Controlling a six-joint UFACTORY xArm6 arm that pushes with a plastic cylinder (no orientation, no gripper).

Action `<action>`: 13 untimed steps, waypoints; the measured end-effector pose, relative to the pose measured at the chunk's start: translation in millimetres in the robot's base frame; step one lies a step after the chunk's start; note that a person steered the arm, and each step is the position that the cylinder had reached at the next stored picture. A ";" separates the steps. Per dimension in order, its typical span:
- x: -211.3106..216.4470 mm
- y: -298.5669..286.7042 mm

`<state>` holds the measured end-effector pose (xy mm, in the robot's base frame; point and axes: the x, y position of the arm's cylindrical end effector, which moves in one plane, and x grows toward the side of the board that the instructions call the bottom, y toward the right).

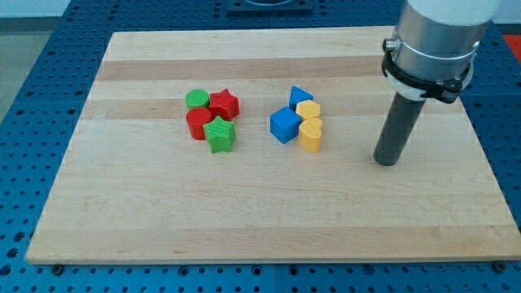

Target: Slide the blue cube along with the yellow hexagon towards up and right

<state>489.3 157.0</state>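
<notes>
The blue cube [284,125] sits near the board's middle. The yellow hexagon [307,110] lies just to its upper right, touching it. A blue triangular block [299,96] sits above the hexagon, and a yellow heart-shaped block [311,134] lies right of the cube, below the hexagon. These form one tight cluster. My tip [386,161] rests on the board to the view's right of the cluster, well apart from it and slightly lower than the yellow heart.
A second cluster lies to the view's left: a green cylinder [196,100], a red star [224,103], a red block [198,124] and a green star [219,134]. The wooden board [260,220] lies on a blue perforated table.
</notes>
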 end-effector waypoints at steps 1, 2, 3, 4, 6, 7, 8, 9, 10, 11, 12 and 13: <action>0.0 0.0; 0.0 -34.6; 5.6 -88.6; 8.4 -92.7; 8.6 -169.0; 9.9 -179.6; 0.0 -179.6; -26.2 -179.6; -34.8 -174.9; -46.1 -151.9; -72.3 -117.5; -113.2 -83.6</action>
<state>376.1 73.4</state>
